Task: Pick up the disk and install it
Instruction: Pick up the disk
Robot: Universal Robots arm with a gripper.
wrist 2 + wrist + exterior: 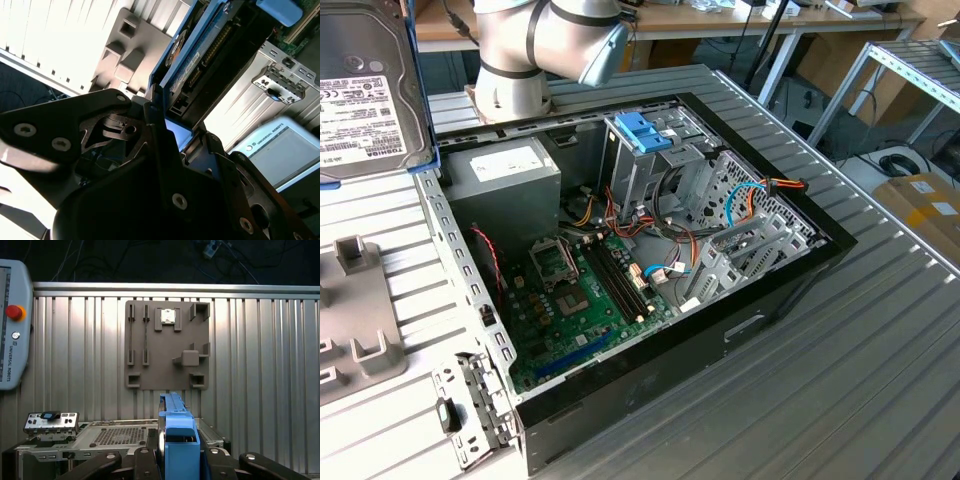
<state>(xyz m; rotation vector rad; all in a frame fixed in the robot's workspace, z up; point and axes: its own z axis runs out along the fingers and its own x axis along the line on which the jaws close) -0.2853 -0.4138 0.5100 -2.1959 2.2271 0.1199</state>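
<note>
Plainly, the disk point(365, 90) is a flat grey-metal drive with a white printed label on its broad face; a light-blue plastic carrier point(415, 70) runs along its edge. In the exterior view it sits high at the exterior view's left, label side toward the camera, up off the ribbed metal table point(840, 380) and outside the open computer case point(790, 290), well apart from the upright drive cage point(645, 130) with its blue handle. In the first wrist view the disk point(177, 432) is edge-on, a narrow blue rail ending in a rounded blue block, set between the dark fingers point(144, 462); in the second wrist view its edge point(197, 55) shows the blue frame along a dark strip with a row of connector pins.

The gripper point(177, 460) is closed down to the thickness of the carrier; a finger presses each flank, so it has firm hold of the disk. The second wrist view shows the same clamp point(180, 127) from the other side.

Beyond the held disk in the first wrist view a grey fixture plate point(167, 345) lies flat on the table, with a teach pendant point(12, 325) beside it; inside the case the green motherboard point(580, 310) lies bare next to the grey power supply point(505, 180).
</note>
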